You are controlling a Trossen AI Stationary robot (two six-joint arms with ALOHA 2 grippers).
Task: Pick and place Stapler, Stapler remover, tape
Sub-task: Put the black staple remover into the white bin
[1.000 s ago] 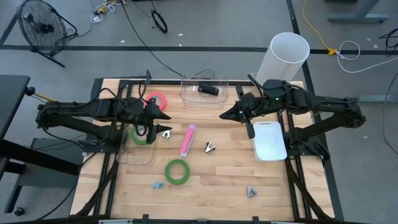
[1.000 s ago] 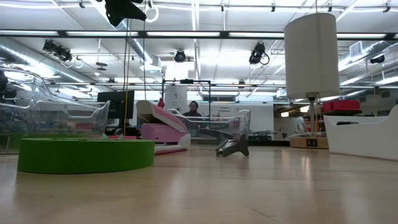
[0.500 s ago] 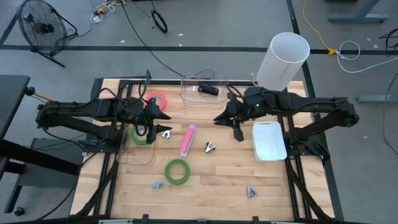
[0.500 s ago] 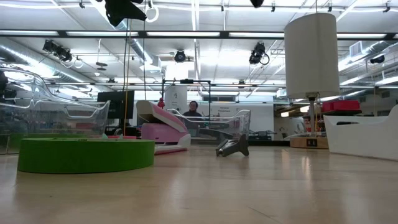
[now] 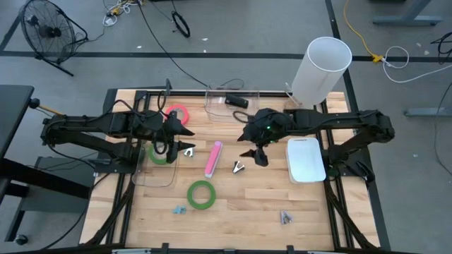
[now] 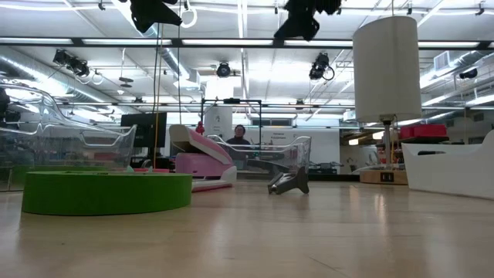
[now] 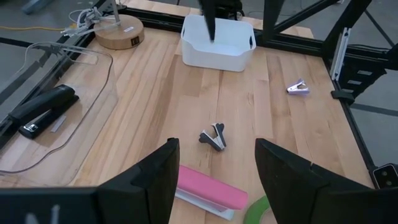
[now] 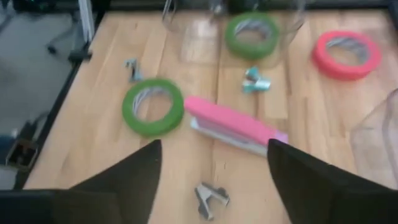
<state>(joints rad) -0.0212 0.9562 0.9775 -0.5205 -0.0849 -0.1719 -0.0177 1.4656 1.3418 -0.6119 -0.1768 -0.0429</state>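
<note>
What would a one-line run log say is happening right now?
right gripper: open, above dark staple remover | left gripper: open, waiting near pink-red tape | pink stapler: on table

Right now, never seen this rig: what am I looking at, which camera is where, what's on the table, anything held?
Two dark robot arms work at a wooden table. One picture looks straight down, one looks level across the tabletop, and each wrist carries its own camera.

On the table: a pink stapler, a dark staple remover, a green tape roll, a second green roll in a clear tray, a pink-red roll, a black stapler in another clear tray and a white bin.

The right gripper hangs open above the staple remover. The left gripper waits open near the pink-red roll. Nothing is held.
</note>
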